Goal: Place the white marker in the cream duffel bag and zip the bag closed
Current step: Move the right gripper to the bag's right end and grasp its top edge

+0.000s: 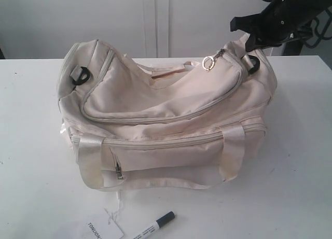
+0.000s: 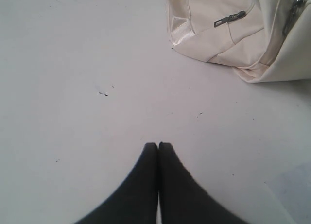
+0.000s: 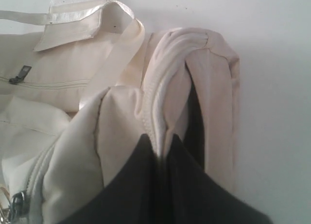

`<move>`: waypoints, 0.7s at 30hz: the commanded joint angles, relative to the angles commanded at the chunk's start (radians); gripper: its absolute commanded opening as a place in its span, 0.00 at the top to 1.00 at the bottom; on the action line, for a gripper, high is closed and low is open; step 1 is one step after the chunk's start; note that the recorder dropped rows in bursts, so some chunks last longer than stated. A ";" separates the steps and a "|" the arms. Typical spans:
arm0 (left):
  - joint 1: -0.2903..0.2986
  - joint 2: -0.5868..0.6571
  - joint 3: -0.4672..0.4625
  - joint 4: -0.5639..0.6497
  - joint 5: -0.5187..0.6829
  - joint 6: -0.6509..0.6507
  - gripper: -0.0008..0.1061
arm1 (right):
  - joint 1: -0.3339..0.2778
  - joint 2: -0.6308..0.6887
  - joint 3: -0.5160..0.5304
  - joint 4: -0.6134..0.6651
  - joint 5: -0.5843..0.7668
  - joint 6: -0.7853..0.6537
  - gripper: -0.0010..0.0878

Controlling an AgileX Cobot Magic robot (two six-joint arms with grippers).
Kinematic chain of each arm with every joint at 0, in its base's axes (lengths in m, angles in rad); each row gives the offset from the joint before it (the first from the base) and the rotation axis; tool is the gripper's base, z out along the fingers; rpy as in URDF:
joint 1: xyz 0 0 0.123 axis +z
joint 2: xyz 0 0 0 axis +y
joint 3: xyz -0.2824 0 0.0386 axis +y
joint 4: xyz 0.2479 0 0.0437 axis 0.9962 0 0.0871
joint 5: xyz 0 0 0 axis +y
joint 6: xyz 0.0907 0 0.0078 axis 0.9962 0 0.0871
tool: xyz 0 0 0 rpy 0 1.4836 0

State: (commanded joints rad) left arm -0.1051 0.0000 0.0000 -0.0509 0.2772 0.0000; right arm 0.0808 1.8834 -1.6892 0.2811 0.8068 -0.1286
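Partly cropped white marker (image 1: 154, 226), black cap (image 1: 166, 217) visible

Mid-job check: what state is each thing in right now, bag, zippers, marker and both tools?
cream duffel bag: resting on the table
top zipper: looks closed, ring pull at the right tool's end
front pocket zipper: closed
white marker: capped, lying on the table outside the bag
left tool: shut, empty
right tool: shut on the bag's end fabric
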 joint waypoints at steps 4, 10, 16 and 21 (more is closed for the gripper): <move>0.000 0.000 0.000 0.000 0.000 0.000 0.99 | 0.000 -0.026 0.000 0.002 0.029 0.000 0.99; 0.000 0.000 0.000 0.000 0.000 0.000 0.99 | 0.000 -0.039 0.000 -0.001 0.037 0.000 0.99; 0.000 0.000 0.000 0.000 0.000 0.000 0.99 | 0.000 -0.039 0.000 -0.001 0.014 0.000 0.99; 0.000 0.000 0.000 0.000 0.000 0.000 0.99 | 0.000 -0.039 0.000 -0.001 -0.002 0.000 0.99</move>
State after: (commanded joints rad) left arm -0.1051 0.0000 0.0000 -0.0509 0.2772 0.0000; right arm 0.0808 1.8440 -1.6892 0.2803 0.8049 -0.1286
